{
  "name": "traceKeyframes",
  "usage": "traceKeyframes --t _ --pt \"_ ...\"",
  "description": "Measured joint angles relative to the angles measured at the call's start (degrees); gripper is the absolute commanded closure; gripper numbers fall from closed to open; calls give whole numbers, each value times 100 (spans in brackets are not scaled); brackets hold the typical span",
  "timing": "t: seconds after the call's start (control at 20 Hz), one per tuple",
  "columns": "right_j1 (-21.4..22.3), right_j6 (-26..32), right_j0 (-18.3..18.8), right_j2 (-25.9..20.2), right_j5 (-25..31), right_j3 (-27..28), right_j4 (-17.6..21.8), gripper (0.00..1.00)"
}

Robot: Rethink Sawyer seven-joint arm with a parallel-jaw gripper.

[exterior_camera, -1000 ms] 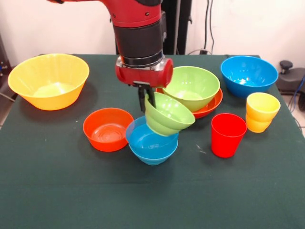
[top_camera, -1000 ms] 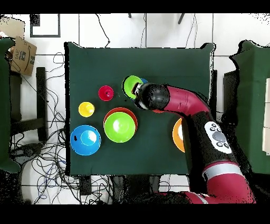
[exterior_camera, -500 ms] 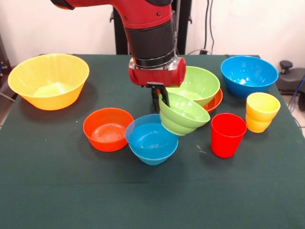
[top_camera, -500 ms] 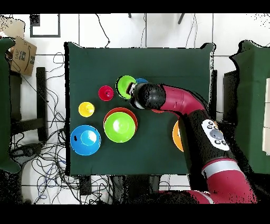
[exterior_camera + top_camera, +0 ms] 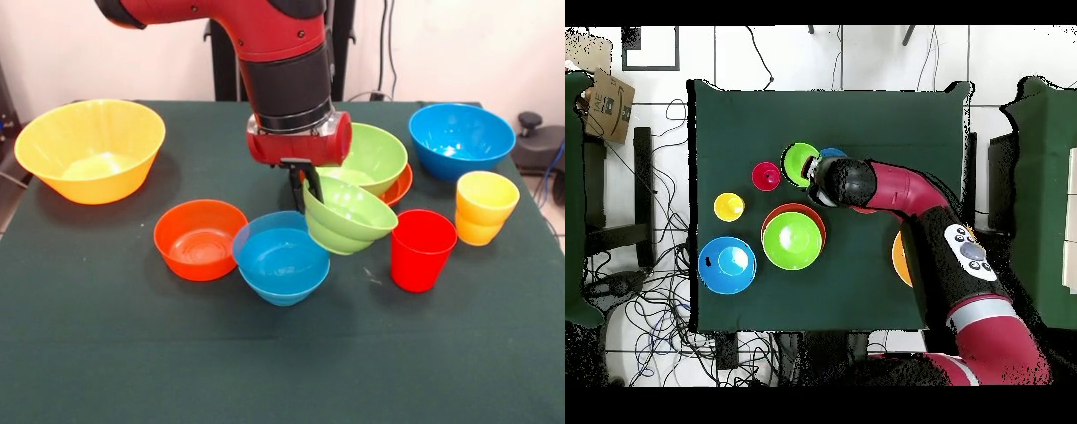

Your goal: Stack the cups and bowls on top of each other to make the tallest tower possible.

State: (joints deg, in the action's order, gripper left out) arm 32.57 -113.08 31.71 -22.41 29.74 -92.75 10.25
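Pinching the left rim of the small green bowl [image 5: 348, 216], the pincer [image 5: 305, 190] holds it tilted and clear of the bench [image 5: 265, 371], hanging just below and right of the pincer, between the small blue bowl [image 5: 281, 258] and red cup [image 5: 422, 249], probably to carry it to a stack.

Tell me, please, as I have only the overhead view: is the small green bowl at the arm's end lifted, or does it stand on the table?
Observer: Lifted. The front view shows the small green bowl tilted and off the table, with the gripper shut on its rim.
Operator: What lies under the arm? I see only a blue edge.
Observer: A small blue bowl, upright and empty, on the table next to the lifted one.
Operator: Is anything else hidden there?
Observer: Yes, a small red-orange bowl, upright, on the blue bowl's other side.
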Motion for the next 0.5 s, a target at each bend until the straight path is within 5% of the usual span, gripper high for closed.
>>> traceKeyframes --t 0.5 --pt "70 0 276 -142 -1 -230 0 100"
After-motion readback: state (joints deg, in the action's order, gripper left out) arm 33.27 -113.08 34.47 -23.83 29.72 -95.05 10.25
